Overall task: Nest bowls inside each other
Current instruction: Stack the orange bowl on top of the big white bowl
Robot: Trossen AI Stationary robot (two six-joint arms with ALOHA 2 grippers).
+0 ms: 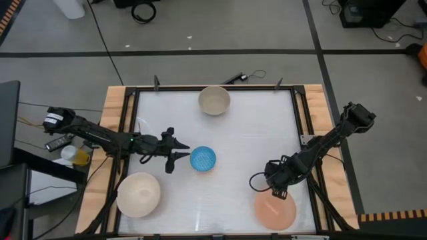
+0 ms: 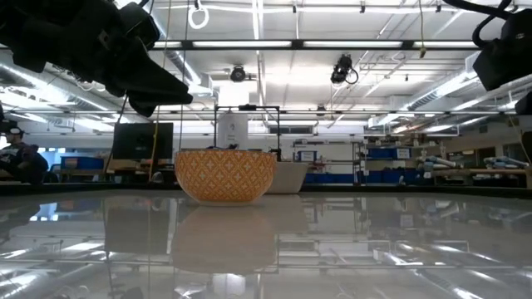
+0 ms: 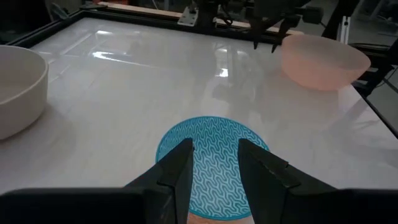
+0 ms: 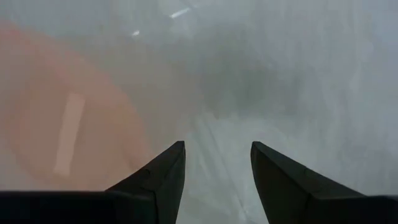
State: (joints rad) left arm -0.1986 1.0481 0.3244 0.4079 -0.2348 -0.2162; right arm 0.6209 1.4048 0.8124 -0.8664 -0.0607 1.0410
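A small blue patterned bowl (image 1: pixel 203 159) stands on its base mid-table; from the low view its outer wall (image 2: pixel 224 174) looks orange. My left gripper (image 3: pixel 214 146) is open just to its left, held well above the table, pointing mostly sideways; it is not touching the bowl. The large white bowl (image 1: pixel 139 194) sits near left, and the beige bowl (image 1: pixel 214 100) at the far edge. The peach bowl (image 1: pixel 275 209) sits near right. My right gripper (image 4: pixel 217 146) points down, open, over the table beside the peach bowl's far rim (image 4: pixel 93 112).
A black rail and wooden boards (image 1: pixel 123 100) frame the white tabletop. A small dark tool with a cable (image 1: pixel 233 78) lies just beyond the far rail. Bare table (image 1: pixel 253 140) lies between the blue, beige and peach bowls.
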